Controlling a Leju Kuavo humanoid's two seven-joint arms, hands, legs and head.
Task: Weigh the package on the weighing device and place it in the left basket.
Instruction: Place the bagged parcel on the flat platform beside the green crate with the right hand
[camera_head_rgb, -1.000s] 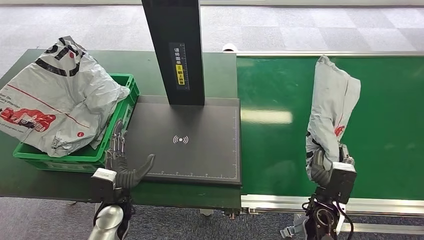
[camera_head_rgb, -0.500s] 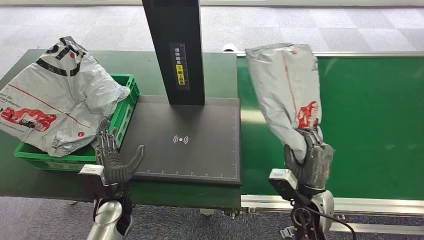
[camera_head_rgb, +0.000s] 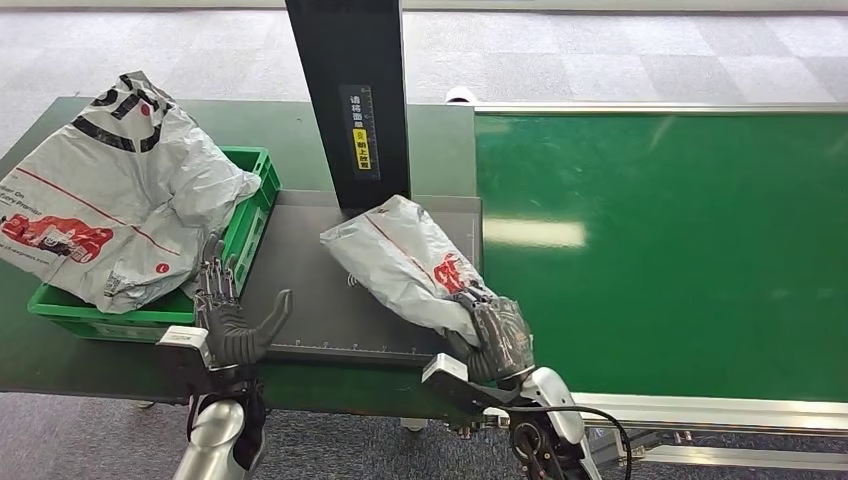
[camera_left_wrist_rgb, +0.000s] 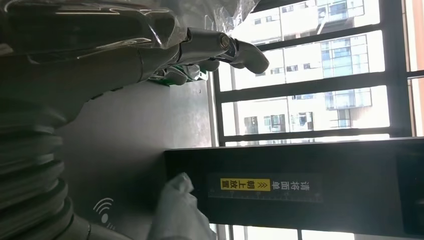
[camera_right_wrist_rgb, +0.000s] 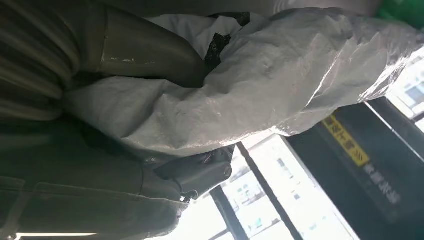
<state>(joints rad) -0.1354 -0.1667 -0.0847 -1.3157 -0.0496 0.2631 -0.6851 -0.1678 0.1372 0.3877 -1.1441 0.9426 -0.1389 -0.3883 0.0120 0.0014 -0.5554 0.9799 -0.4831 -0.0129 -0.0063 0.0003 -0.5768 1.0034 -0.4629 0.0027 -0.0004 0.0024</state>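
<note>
A grey plastic mailer package (camera_head_rgb: 405, 262) with red print is held over the right half of the black weighing plate (camera_head_rgb: 300, 290). My right hand (camera_head_rgb: 493, 338) grips its near end at the plate's front right corner; in the right wrist view the crinkled package (camera_right_wrist_rgb: 260, 85) runs along my thumb. My left hand (camera_head_rgb: 228, 318) stands open by the plate's front left corner, fingers spread and holding nothing; its fingers (camera_left_wrist_rgb: 220, 45) show in the left wrist view. The green basket (camera_head_rgb: 250, 210) sits left of the plate, with a large grey package (camera_head_rgb: 110, 200) heaped in it.
A black post (camera_head_rgb: 352, 100) with a yellow label rises from the back of the weighing plate. The green conveyor belt (camera_head_rgb: 680, 250) spreads to the right, with a metal rail along its front. A dark green table (camera_head_rgb: 60, 360) carries the basket.
My right hand has swung the package left from above the conveyor and down over the weighing plate. My left hand has barely moved.
</note>
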